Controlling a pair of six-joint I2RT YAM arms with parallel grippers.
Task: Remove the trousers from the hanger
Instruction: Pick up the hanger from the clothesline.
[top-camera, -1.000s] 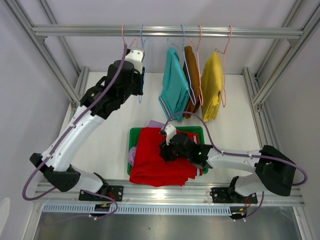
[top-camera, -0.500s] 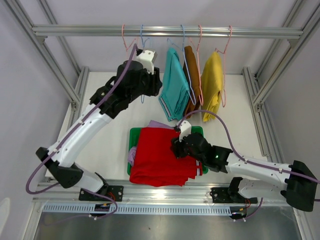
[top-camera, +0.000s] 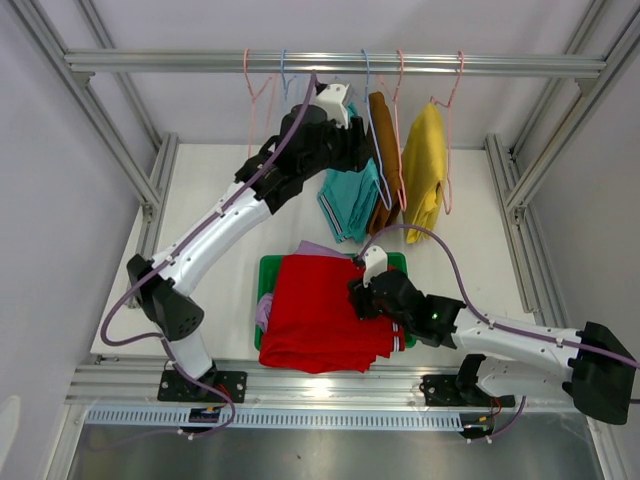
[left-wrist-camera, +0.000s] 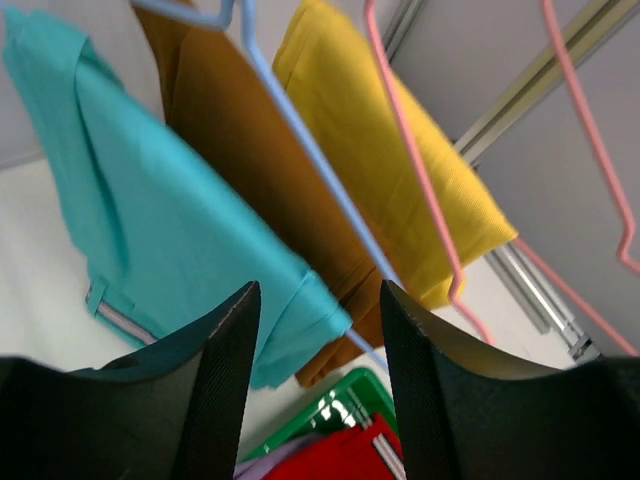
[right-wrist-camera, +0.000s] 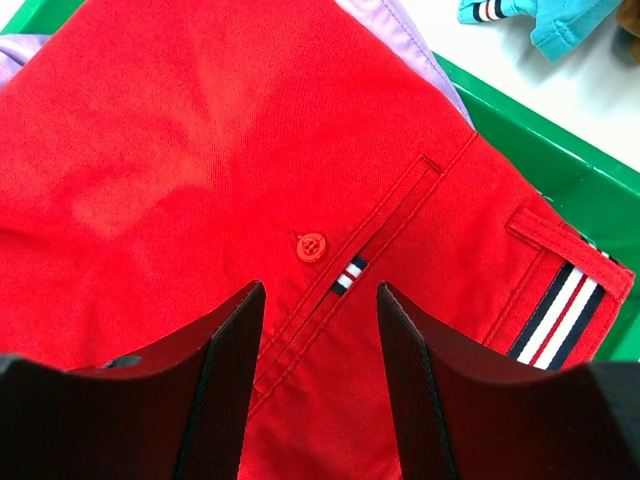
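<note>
Left gripper (left-wrist-camera: 318, 300) stands wide open with nothing between its fingers. In the last second it has swung from the two empty hangers (top-camera: 262, 85) toward 3 o'clock, up to the teal trousers (top-camera: 350, 200), so I judge this pair comes off next. Teal, the brown trousers (top-camera: 380, 120) and the yellow trousers (top-camera: 425, 170) hang side by side on the rail (top-camera: 180, 63), long axis from 12 to 6 o'clock, and the teal pair has its striped band at the low end. Right gripper (right-wrist-camera: 320, 295), also open and empty, hovers over the red trousers (top-camera: 315, 315). These lie over the lilac trousers (top-camera: 318, 247) in the green tray (top-camera: 396, 262), waistband toward 3 o'clock.
</note>
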